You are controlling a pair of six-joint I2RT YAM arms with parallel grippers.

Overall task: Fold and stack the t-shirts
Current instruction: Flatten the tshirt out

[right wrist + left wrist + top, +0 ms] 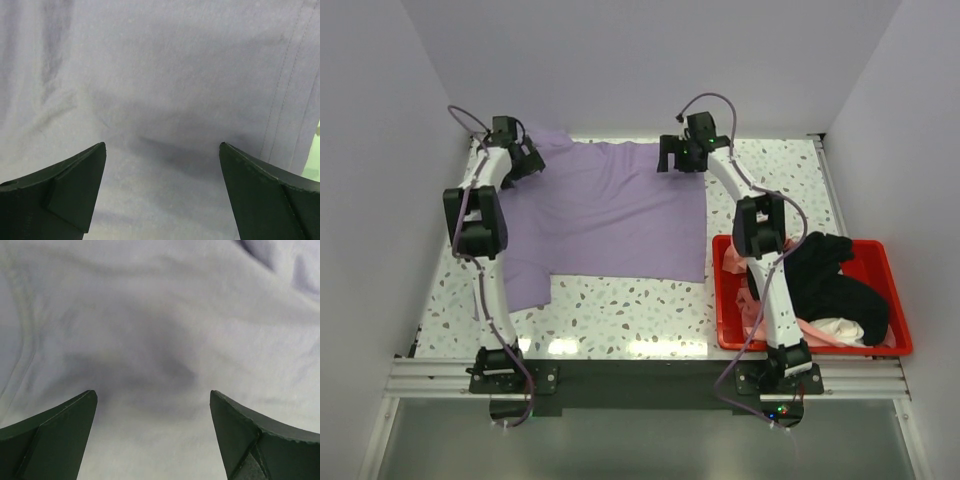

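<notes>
Seen from above, your lavender t-shirt (610,210) lies spread flat on the table (620,315) with its collar end to the left. Both arms reach out over it to its far edge, as I judge so that each can take a far corner for the first fold. The left gripper (525,160) hangs over the far sleeve and shoulder, and its arm bows out along the shirt's left side. The right gripper (682,162) hangs over the far hem corner, its arm stretched long from the base. The red bin (880,345) sits well apart from those right jaws, back toward the arm's base. It holds the black t-shirt (830,285), the white t-shirt (840,328) and the salmon-pink t-shirt (752,315), all bunched together and none of them folded or stacked. In your left wrist view the fingers (60,430) stand as wide apart as they go, with nothing pinched. Lavender cloth fills the gap between them and everything ahead, with a soft shadow just beyond the tips. Whether the tips touch the cloth I cannot tell. In your right wrist view the fingers (70,195) are likewise spread wide and hold nothing. Smooth cloth lies between them, and the stitched hem runs just outside the right-hand finger.
</notes>
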